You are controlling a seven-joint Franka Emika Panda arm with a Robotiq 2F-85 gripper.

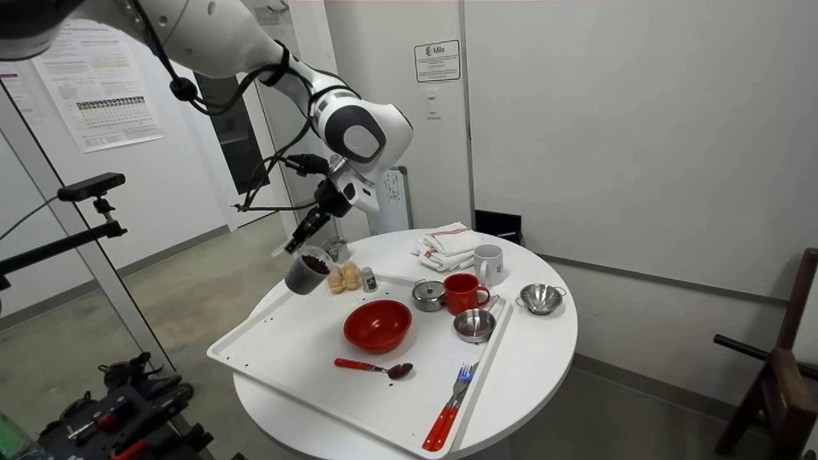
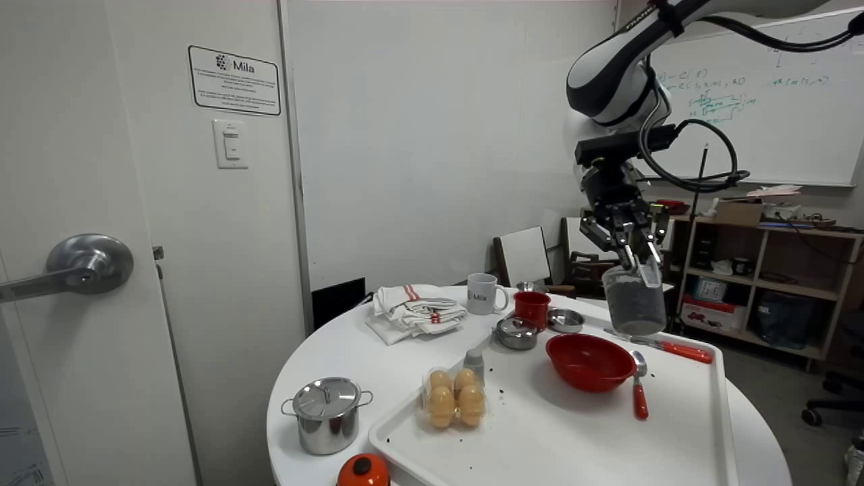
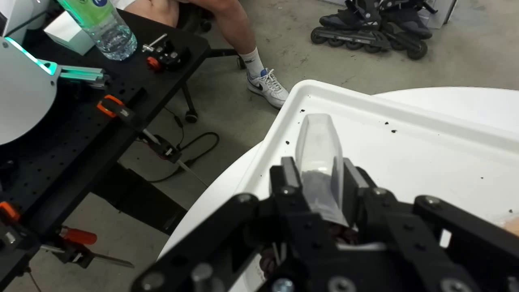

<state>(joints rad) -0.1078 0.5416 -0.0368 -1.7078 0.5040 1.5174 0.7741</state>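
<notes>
Clear plastic cup (image 2: 636, 307) w/ dark bits (image 1: 316, 264): midair, tilted, just below tool (image 3: 320, 174).
Tool: clamped on cup's tapered handle (image 3: 318, 146), lengthwise btwn pads (image 3: 291, 172).
Round red bowl (image 1: 377, 326): lower, apart fr. cup.

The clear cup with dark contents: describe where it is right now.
In an exterior view, the clear cup is left of centre, tilted and held up by the end effector; in that picture the eggs appear just to its right.
</notes>
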